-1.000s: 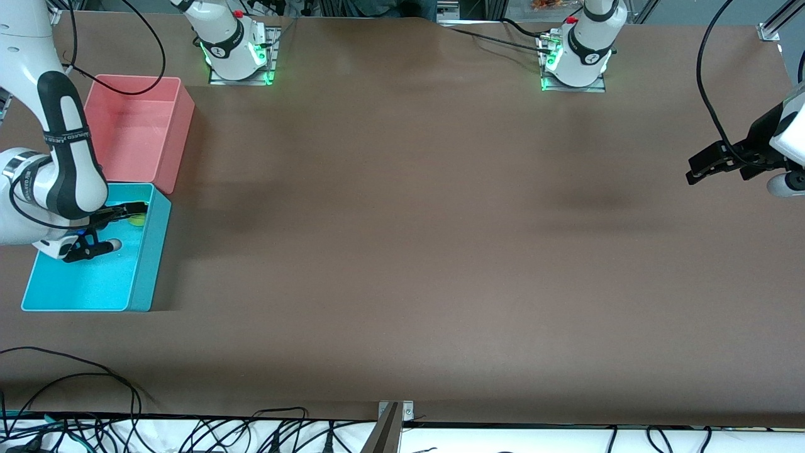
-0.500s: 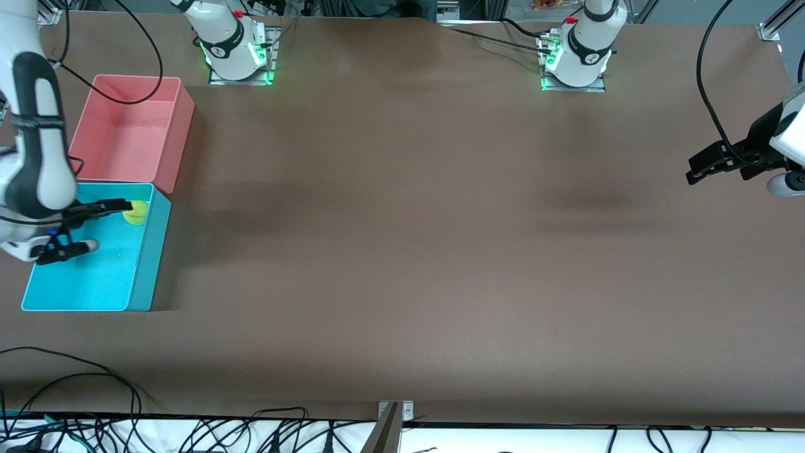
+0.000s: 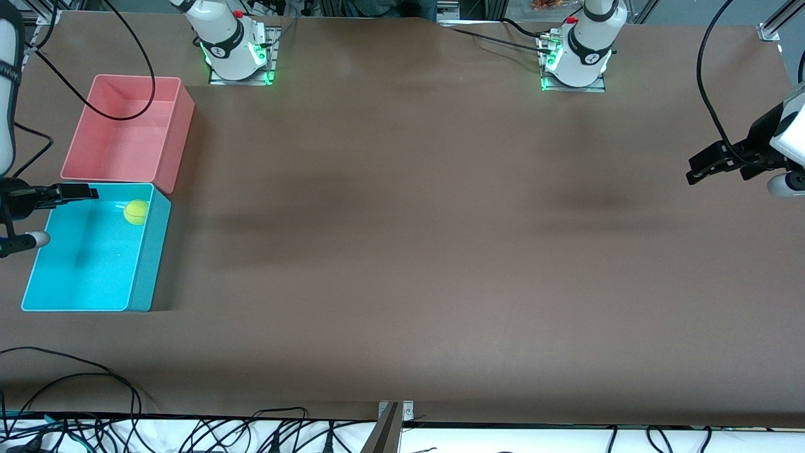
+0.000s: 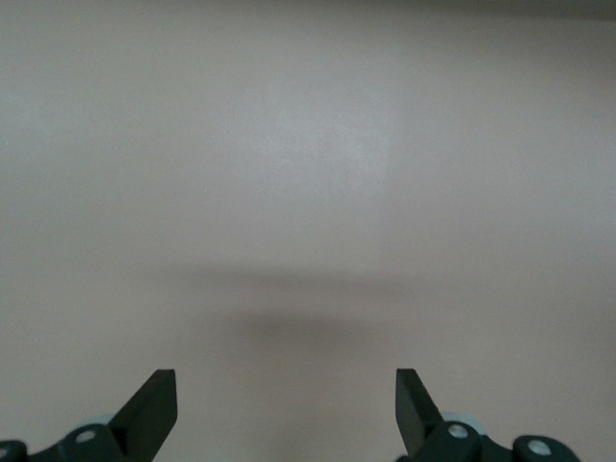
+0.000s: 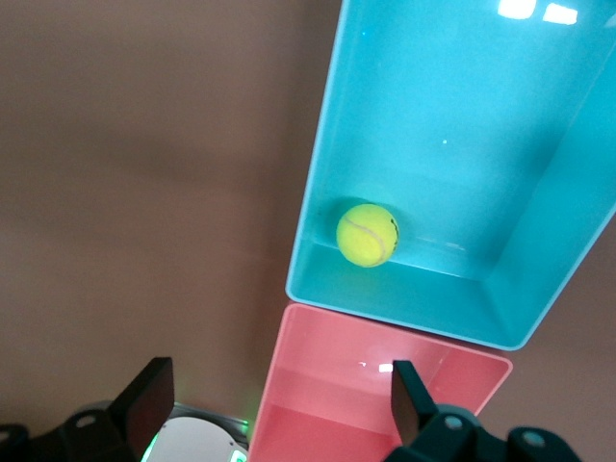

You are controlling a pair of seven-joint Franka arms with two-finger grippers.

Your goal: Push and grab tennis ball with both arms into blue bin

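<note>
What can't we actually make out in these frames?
- Right gripper: front view's edge cuts off most of the arm; only the open fingers, part of the wrist and a strip of arm show.
- Left gripper: front view shows it side-on; only the left wrist view shows it open over bare table.
- Tennis ball lettering: too small to read in either view.
- Pink bin: in the right wrist view, cut by the edge, partly hidden by a finger.
- Blue bin: in the front view, partly hidden by the right gripper.

The right gripper [image 3: 44,214] hangs with jaws spread apart. The left gripper [image 3: 707,167] waits aloft, jaws likewise apart.
</note>
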